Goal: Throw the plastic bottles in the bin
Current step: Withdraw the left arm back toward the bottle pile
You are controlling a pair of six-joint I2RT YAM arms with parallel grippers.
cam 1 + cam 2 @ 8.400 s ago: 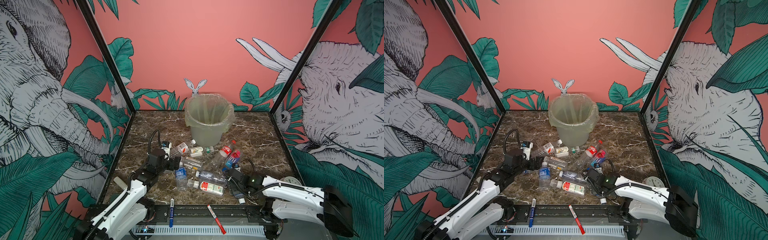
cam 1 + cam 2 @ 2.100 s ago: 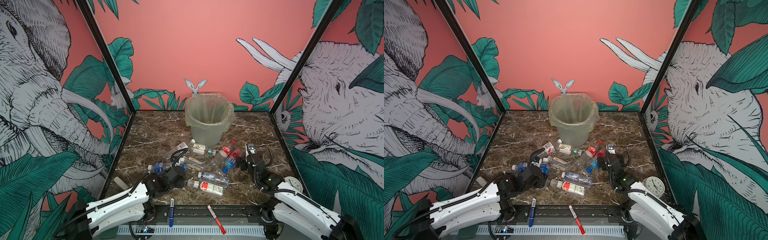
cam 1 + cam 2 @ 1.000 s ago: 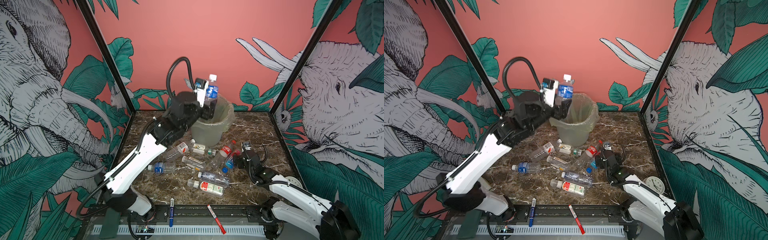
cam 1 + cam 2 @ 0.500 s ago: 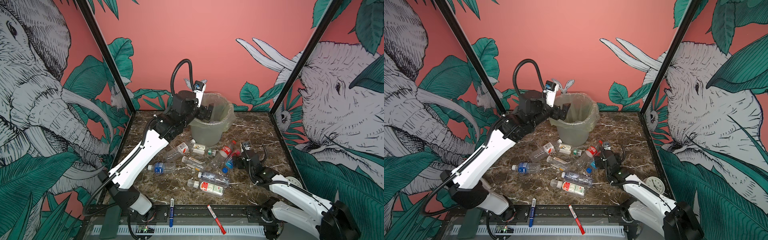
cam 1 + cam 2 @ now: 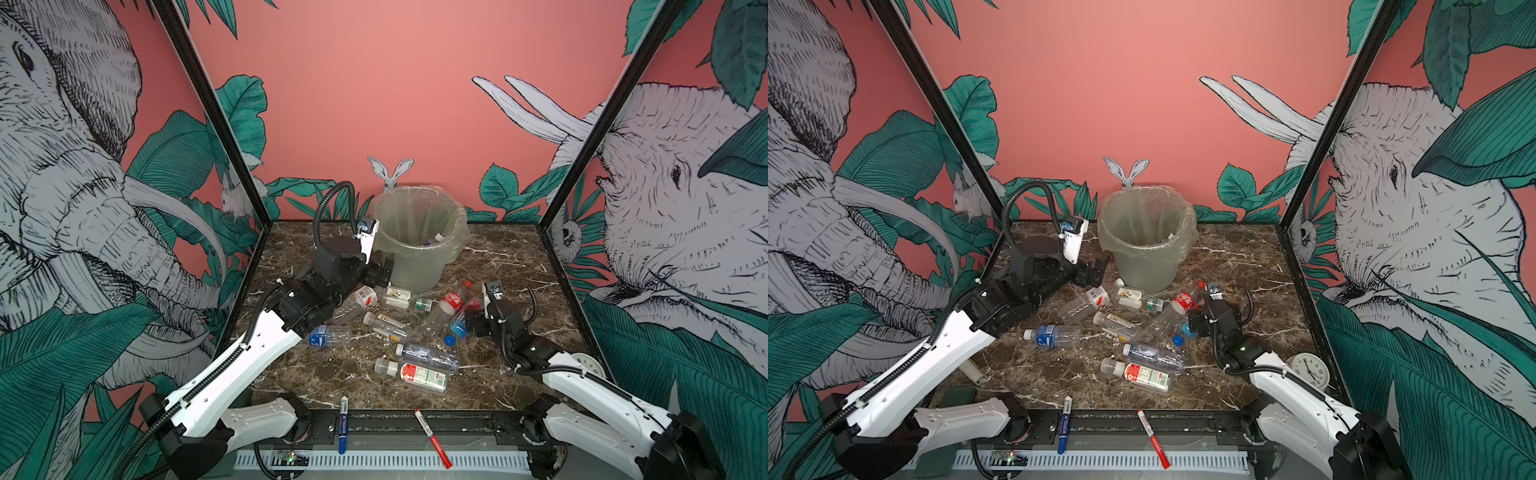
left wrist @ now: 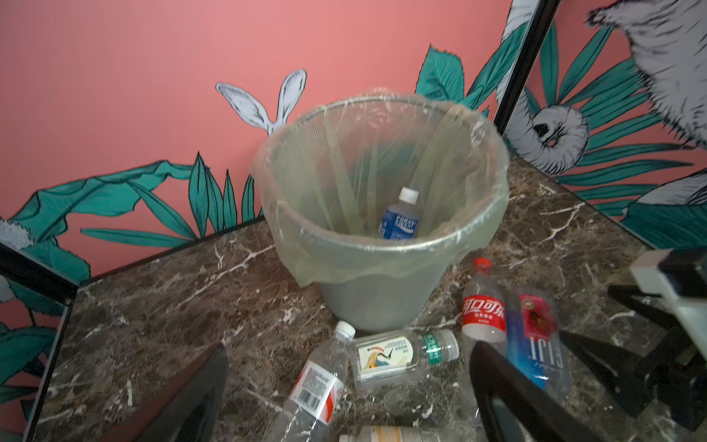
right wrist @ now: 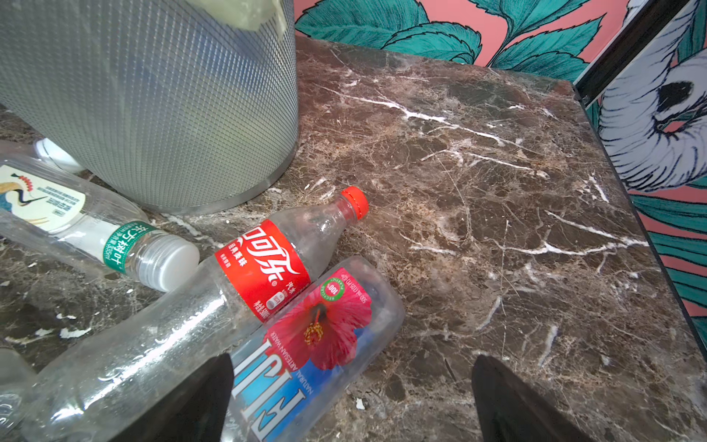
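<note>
Bottles (image 5: pixel 419 376), clear plastic, litter brown marble tabletop (image 5: pixel 519 253) before bag-lined grey-green bin (image 5: pixel 415 270); blue-label bottle (image 6: pixel 399 222) inside. Left gripper (image 5: pixel 380 270), right gripper (image 5: pixel 476 320) both spread, empty. Right: beside hibiscus-label bottle (image 7: pixel 317 344), clear of touching red-label cola bottle (image 7: pixel 264 268).

A brown marble tabletop (image 5: pixel 505 259) veined in white fills the floor of the booth. On the black rail (image 5: pixel 469 423) along its near edge lie two marker pens: a blue marker (image 5: pixel 343 424) left of centre, pointing near to far, and a red marker (image 5: pixel 432 437) to its right, slanted. A white slotted strip (image 5: pixel 395 459) runs just nearer than the rail. A round white clock (image 5: pixel 1309 370) sits at the near right of the table, by the right wall. The pink back wall shows painted rabbit ears (image 5: pixel 390 171) and green leaves; an elephant mural (image 5: pixel 75 166) covers the left wall
</note>
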